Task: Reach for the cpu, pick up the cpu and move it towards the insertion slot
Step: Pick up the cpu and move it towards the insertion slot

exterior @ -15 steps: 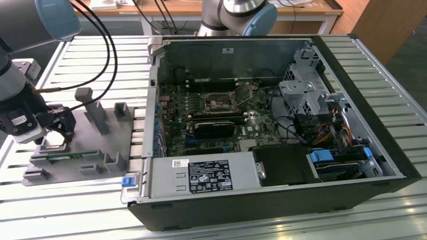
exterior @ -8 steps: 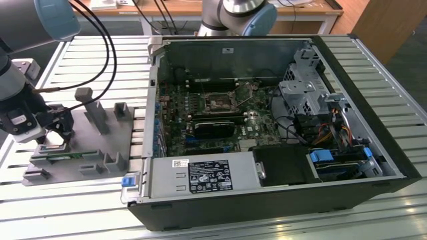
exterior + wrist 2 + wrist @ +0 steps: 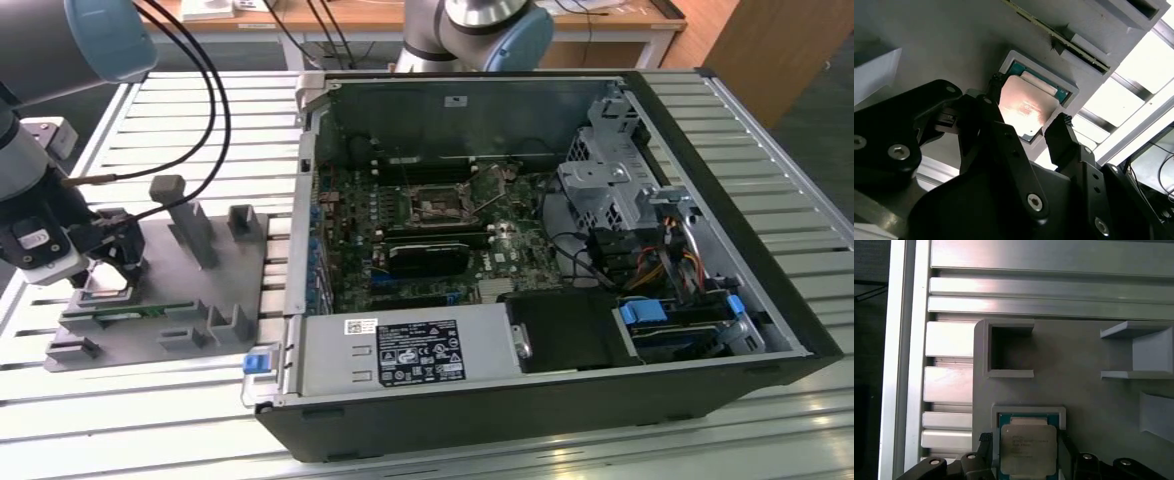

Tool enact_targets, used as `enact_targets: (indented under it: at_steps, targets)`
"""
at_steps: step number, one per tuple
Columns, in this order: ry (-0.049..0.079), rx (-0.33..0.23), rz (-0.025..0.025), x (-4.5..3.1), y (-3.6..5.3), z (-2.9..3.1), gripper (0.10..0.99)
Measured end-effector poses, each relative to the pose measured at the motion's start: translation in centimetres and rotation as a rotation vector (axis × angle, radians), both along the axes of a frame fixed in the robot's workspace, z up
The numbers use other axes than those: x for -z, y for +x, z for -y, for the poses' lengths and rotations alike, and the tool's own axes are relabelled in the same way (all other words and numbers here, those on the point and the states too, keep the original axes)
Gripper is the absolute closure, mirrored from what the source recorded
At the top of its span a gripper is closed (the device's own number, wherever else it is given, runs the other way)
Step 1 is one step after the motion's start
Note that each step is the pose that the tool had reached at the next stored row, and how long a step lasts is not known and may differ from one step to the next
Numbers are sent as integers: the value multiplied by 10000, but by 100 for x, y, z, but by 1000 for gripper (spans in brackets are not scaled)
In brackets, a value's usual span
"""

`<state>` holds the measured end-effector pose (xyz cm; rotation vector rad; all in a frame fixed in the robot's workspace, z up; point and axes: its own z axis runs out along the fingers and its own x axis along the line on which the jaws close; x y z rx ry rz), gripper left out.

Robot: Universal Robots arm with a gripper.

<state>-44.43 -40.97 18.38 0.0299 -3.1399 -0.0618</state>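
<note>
The cpu [image 3: 1028,450] [image 3: 1026,107], a flat silver square, lies in a raised square pocket of the grey fixture plate [image 3: 200,295] at the exterior view's left. My gripper [image 3: 107,262] [image 3: 1029,101] [image 3: 1024,439] is down over it and open. One black fingertip [image 3: 995,85] stands on each side of the chip, close to its edges. The chip still sits flat in its pocket. The insertion slot [image 3: 437,205], a silvery frame with a dark centre, is on the green board inside the open computer case.
Upright grey blocks [image 3: 187,225] stand on the fixture behind the gripper, and a narrow green strip [image 3: 127,310] lies along its front. The grey case wall [image 3: 310,200] stands between the fixture and the board. Cables [image 3: 200,100] hang above the slatted aluminium table [image 3: 160,400].
</note>
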Motion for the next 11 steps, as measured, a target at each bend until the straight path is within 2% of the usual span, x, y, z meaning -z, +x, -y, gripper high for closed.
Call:
enact_targets:
  at_steps: [5,6,11]
  targets:
    - [-1,3,-3,12,4,-2,475]
    - [0,2,-1,14,8,-1,541]
    - [1,2,0,14,13,-1,541]
